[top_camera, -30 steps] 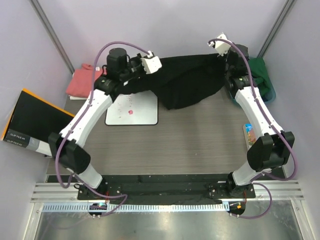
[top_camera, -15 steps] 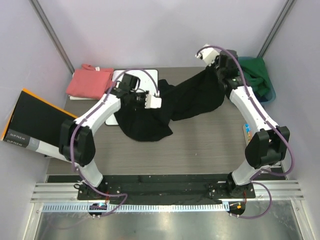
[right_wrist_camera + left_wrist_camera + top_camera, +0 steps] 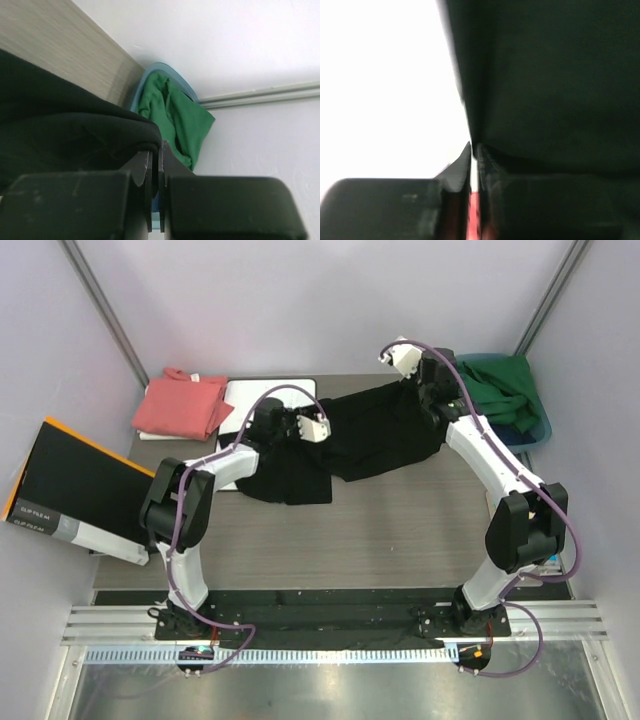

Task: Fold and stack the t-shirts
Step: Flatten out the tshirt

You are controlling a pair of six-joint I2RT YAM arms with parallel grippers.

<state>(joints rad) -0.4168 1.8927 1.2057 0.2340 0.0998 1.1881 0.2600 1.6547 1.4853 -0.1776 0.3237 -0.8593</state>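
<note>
The black t-shirt [image 3: 370, 435] lies stretched across the back of the table, with no print showing. My left gripper [image 3: 268, 424] is shut on its left edge, over the white board [image 3: 262, 392]. In the left wrist view the jaws [image 3: 474, 150] pinch dark cloth [image 3: 550, 75]. My right gripper [image 3: 428, 382] is shut on the shirt's right end near the back edge. In the right wrist view its jaws [image 3: 156, 148] clamp a fold of black cloth [image 3: 60, 130]. The salmon-pink t-shirt [image 3: 180, 405] lies folded at the back left corner.
A flat black box with an orange edge [image 3: 70, 485] leans off the table's left side. A blue basket [image 3: 540, 430] holding green cloth [image 3: 505, 390] stands at the back right, also in the right wrist view [image 3: 175, 112]. A small object [image 3: 497, 505] lies by the right edge.
The shirt has come down from being held up at the back and now drapes on the table. My left gripper swung forward, then back left. My right gripper moved left.
</note>
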